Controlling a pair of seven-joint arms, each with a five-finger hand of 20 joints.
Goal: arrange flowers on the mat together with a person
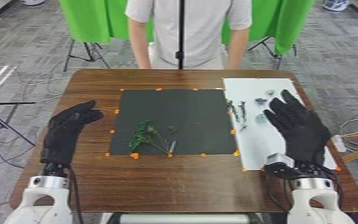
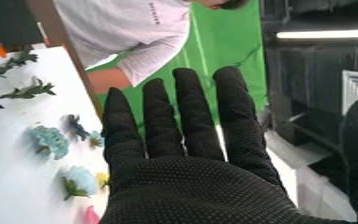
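I judge the arranging is only begun: some greenery [image 1: 143, 136] lies on the black mat [image 1: 175, 115], while the blue flower [image 2: 49, 142], the pale blue flower [image 2: 80, 181] and the leafy sprig [image 2: 29, 91] wait on the white sheet [image 1: 253, 142] to be placed. My right hand [image 1: 302, 134] is open, grasping nothing; these two flowers are near my fingers, on the side toward the mat.
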